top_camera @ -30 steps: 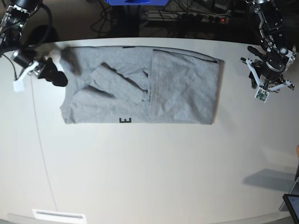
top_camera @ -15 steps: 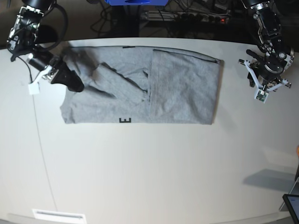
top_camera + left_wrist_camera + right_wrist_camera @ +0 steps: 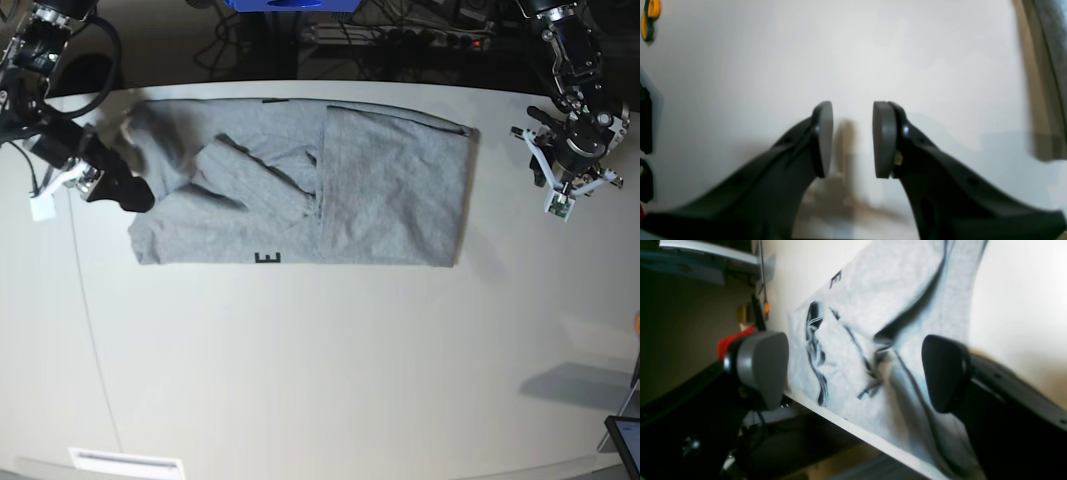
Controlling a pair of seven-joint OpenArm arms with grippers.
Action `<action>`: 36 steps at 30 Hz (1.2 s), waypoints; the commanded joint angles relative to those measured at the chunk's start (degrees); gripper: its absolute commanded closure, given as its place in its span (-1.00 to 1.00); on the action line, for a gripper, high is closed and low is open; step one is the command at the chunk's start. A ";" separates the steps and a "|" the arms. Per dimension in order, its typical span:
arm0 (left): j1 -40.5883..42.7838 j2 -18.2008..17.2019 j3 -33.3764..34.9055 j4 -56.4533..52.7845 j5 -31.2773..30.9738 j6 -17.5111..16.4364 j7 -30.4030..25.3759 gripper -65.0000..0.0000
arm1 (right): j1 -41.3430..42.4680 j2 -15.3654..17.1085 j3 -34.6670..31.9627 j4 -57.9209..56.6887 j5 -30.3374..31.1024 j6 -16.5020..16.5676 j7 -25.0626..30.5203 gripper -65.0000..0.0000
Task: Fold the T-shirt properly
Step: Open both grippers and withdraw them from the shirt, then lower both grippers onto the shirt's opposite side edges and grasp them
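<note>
The T-shirt is lying folded; the right gripper, fingers spread wide, is hovering at its 9 o'clock edge; the left gripper, narrowly parted, is holding nothing.

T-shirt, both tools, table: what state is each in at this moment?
T-shirt: lying flat on the table, partly folded, one side panel folded over, a sleeve rumpled on top.
Right tool: open wide, empty, at the shirt's sleeve end.
Left tool: partly open, empty, over bare table off the shirt.
Table: white, carrying the shirt.
</note>
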 commanded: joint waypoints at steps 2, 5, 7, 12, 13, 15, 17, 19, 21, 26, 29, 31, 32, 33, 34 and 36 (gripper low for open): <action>-0.32 -0.83 -0.24 0.79 -0.17 0.42 -0.89 0.37 | 1.25 1.10 0.72 0.67 -3.15 -1.51 0.68 -0.87; -0.32 -0.83 -0.24 0.70 -0.17 0.42 -0.89 0.37 | 1.43 1.10 0.63 0.67 -8.08 -1.51 1.64 -0.87; -0.23 -0.83 -0.24 0.70 -0.26 0.42 -0.89 0.37 | 1.87 1.10 0.37 0.76 -10.45 -1.60 2.00 -0.87; -0.23 -0.83 -0.24 0.70 -0.35 0.42 -0.89 0.37 | 2.39 -0.04 0.28 0.59 -15.20 -2.04 1.73 -0.87; -0.23 -0.83 -0.24 0.70 -0.35 0.42 -0.89 0.37 | 2.31 -0.22 0.28 0.59 -15.29 -2.04 1.64 -0.87; -0.23 -0.83 -0.24 0.70 -0.35 0.42 -0.89 0.37 | 2.22 -0.31 0.20 0.59 -15.37 -2.04 1.56 -0.87; -0.23 -0.74 -0.24 0.70 -0.35 0.42 -0.89 0.37 | 2.22 -0.39 -2.00 0.59 -15.46 -2.04 0.77 -0.87; -0.23 -0.74 -0.24 0.70 -0.35 0.42 -0.89 0.37 | 2.22 -1.01 -4.02 0.59 -15.55 -2.13 0.77 -0.87; -0.23 -0.74 -0.24 0.70 -0.35 0.42 -0.89 0.37 | 2.13 -2.15 -5.26 0.59 -15.55 -2.13 0.77 -0.87; -0.15 -0.74 -0.24 0.70 -0.35 0.42 -0.89 0.37 | 2.13 -3.47 -8.60 0.59 -15.73 -2.22 0.85 -0.87; -0.06 -0.74 -0.24 0.70 -0.35 0.42 -0.89 0.37 | 2.22 -3.56 -10.35 0.59 -16.96 -5.29 0.94 -0.87; -0.06 -0.74 -0.24 0.70 -0.35 0.42 -0.89 0.37 | 2.31 -4.35 -11.15 0.59 -16.87 -5.82 0.94 -0.87; -0.15 -0.22 -0.24 0.70 -0.35 0.42 -0.89 0.37 | 2.39 -4.70 -11.15 0.59 -16.87 -5.82 0.94 -0.87; -0.23 0.31 -0.24 0.70 -0.35 0.42 -0.89 0.37 | 2.48 -4.88 -11.15 0.59 -16.87 -5.82 0.94 -0.87; -0.23 0.66 -0.24 0.70 -0.17 0.42 -0.89 0.37 | 2.57 -5.32 -11.32 0.59 -17.04 -5.82 0.94 -0.87; -0.32 1.28 0.56 0.70 0.18 0.42 -0.89 0.37 | 2.57 -5.76 -12.38 0.59 -17.13 -5.82 0.94 -0.87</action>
